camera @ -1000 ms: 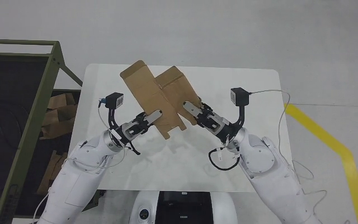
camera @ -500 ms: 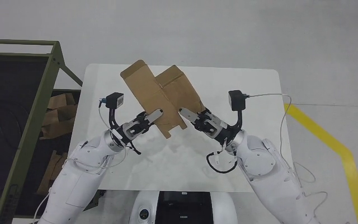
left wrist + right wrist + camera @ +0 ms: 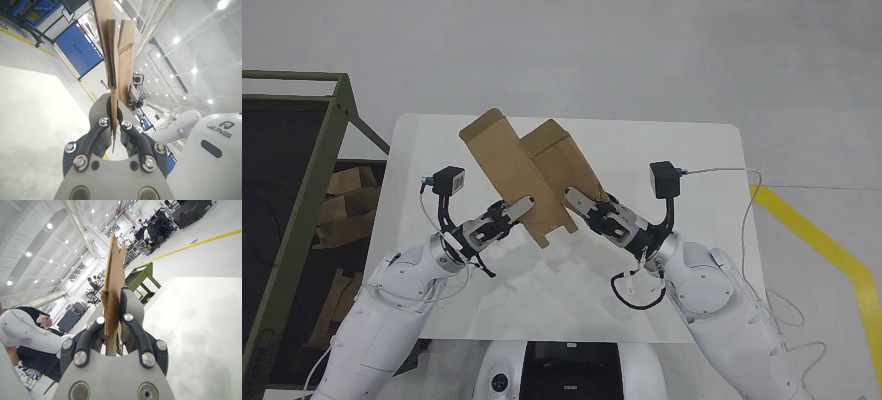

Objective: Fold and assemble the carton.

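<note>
Flat carton [image 3: 512, 165] is clamped at its near edge by L gripper [image 3: 114, 111] & R gripper [image 3: 113, 306] alike, long axis extending away from both.

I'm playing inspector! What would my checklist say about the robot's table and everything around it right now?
Surface: white table with rounded corners.
Job's things: brown carton, flattened, not yet a box, held between both grippers.
Clutter: nothing seen.
Grippers: left gripper and right gripper, each shut on the carton's near edge.
Cables: grey cable runs from the right wrist camera past the table's edge; black cable loops by the right arm.
Surroundings: green frame holding cardboard pieces beside the table; yellow floor line on the other side.
</note>
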You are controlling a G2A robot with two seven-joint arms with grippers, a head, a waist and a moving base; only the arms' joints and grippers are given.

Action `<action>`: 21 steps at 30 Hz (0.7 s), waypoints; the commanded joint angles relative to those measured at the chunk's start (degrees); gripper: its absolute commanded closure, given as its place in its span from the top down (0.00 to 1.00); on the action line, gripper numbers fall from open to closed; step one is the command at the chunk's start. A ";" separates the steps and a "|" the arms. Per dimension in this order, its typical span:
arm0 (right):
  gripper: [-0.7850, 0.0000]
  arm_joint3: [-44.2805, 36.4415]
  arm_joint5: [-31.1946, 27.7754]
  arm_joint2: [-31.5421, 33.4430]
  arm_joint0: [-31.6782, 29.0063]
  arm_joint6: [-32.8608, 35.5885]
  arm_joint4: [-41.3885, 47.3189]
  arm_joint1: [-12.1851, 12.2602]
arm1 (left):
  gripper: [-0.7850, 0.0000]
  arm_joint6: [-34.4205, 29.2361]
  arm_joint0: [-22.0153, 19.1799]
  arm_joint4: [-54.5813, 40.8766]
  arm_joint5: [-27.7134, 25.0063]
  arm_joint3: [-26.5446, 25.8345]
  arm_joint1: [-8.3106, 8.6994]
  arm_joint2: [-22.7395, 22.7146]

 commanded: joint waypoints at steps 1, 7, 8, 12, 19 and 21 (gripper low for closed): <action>0.01 -0.02 0.04 0.03 -0.04 -0.04 -0.06 -0.02 | 0.00 0.06 0.05 0.09 0.00 -0.07 -0.01 0.01; 0.00 -0.09 -0.06 0.56 -0.34 -0.42 -0.35 -0.01 | 1.00 0.14 0.12 -0.39 0.20 -0.11 -0.04 -0.05; 0.00 -0.14 -0.13 0.84 -0.48 -0.42 -0.25 0.02 | 1.00 0.13 0.15 -0.67 0.19 -0.12 -0.02 -0.24; 0.00 -0.48 -0.22 1.77 -0.85 0.00 -0.08 0.16 | 1.00 -0.08 0.17 -1.81 -0.23 0.17 0.09 -1.37; 0.00 -0.82 -0.61 3.94 -1.14 3.53 1.74 0.64 | 1.00 -2.08 0.58 -6.85 -2.13 0.95 0.48 -4.47; 0.00 -0.75 -0.78 4.57 -1.07 5.42 3.03 0.82 | 1.00 -3.46 0.71 -9.20 -2.94 1.17 0.65 -5.37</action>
